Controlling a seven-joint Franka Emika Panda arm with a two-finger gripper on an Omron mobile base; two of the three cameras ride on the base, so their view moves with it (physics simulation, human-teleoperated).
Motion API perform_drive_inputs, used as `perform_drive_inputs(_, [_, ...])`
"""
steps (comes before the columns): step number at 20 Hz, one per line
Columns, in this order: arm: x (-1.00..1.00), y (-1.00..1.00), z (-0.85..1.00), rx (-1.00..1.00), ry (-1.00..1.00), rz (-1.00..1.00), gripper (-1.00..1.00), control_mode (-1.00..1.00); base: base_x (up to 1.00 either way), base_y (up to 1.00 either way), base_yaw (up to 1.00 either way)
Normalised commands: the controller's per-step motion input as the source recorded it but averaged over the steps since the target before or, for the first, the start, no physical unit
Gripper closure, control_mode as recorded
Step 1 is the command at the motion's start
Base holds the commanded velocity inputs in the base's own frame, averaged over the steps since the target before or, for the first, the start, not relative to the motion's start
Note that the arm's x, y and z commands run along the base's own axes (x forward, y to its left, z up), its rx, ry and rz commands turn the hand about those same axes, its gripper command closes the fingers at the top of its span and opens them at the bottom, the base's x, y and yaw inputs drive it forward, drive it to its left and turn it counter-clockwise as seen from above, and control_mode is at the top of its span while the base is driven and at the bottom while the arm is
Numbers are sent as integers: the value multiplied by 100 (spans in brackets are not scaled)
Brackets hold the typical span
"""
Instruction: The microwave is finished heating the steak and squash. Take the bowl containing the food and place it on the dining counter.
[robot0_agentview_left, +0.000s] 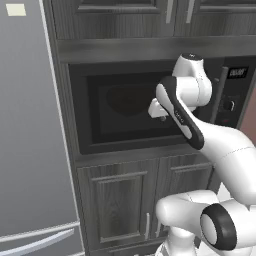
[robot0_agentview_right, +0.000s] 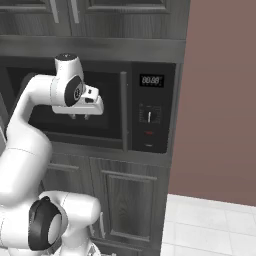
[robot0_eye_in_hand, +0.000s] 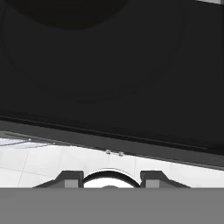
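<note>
Arm raised, elbow bent; end effector (robot0_agentview_right: 80, 116) points downward; fingers apart, holding nothing.

microwave (robot0_agentview_right: 100, 107): centre of the frame, between upper and lower cabinets
control panel (robot0_agentview_right: 150, 112): right of its door
fridge (robot0_agentview_left: 30, 125): left edge
pincer (robot0_agentview_right: 80, 116): before the door

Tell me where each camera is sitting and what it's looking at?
Left base view: behind the arm's left, facing the microwave; the white arm rises lower right.
Right base view: behind its right, facing the microwave handle; the arm rises lower left, with the gripper.
Hand view: on the hand, close to the dark glass; fingertips show.
Both base views share the shut microwave.
</note>
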Motion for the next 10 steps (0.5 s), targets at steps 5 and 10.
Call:
perform_drive_inputs(5, [-22,0,0,0,-1,0,-100,-100,0,0,0])
perform_drive_inputs(10, [-39,0,0,-1,-10,0,-100,-100,0,0,0])
